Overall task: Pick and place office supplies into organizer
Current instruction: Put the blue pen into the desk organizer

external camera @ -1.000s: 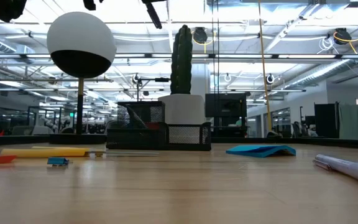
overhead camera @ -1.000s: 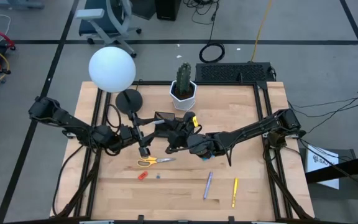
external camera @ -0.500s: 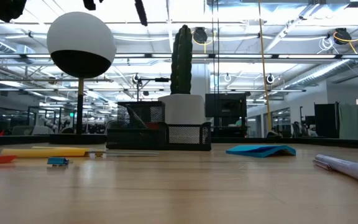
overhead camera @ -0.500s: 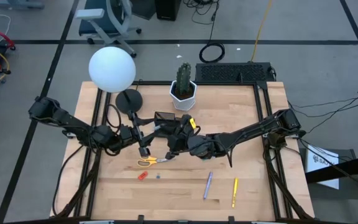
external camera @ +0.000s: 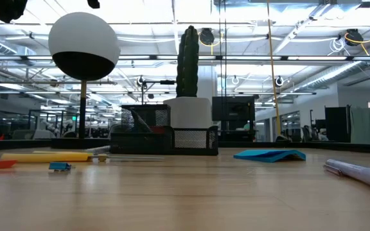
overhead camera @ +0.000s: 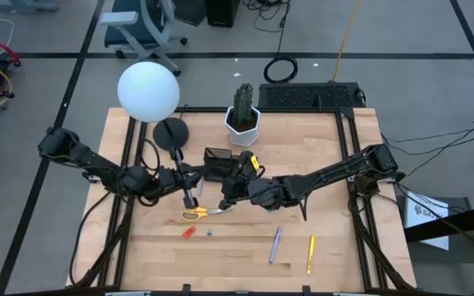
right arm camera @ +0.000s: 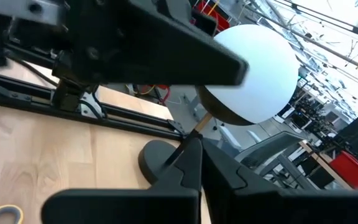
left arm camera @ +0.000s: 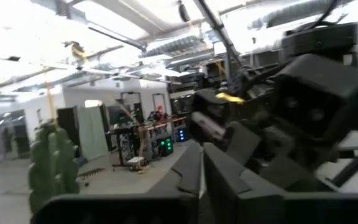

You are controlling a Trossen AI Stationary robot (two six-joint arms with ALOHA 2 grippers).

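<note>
The black mesh organizer (overhead camera: 216, 155) (external camera: 164, 137) stands mid-table in front of the cactus pot. Yellow-handled scissors (overhead camera: 199, 213) (external camera: 46, 156), a red-orange piece (overhead camera: 188, 233), a purple pen (overhead camera: 275, 244) and a yellow pen (overhead camera: 310, 253) lie flat on the near half of the table. The blue sticky-note pad (external camera: 268, 154) shows fully only in the low view. My left gripper (overhead camera: 196, 173) (left arm camera: 201, 163) hovers shut just left of the organizer, nothing between its fingers. My right gripper (overhead camera: 225, 174) (right arm camera: 197, 155) hovers shut close beside it, over the organizer's near side, also holding nothing.
A white globe lamp (overhead camera: 148, 91) with a round black base (overhead camera: 171, 131) stands at the far left. The cactus in its white pot (overhead camera: 243, 117) is behind the organizer, a black keyboard (overhead camera: 309, 95) at the far edge. The two arms nearly meet mid-table.
My left gripper has shut from wide open, closing on nothing, while staying in place. In the low view, the dark finger near the top has swung out of sight. A pale pen now lies on the table just left of the organizer; the other objects have not moved.
</note>
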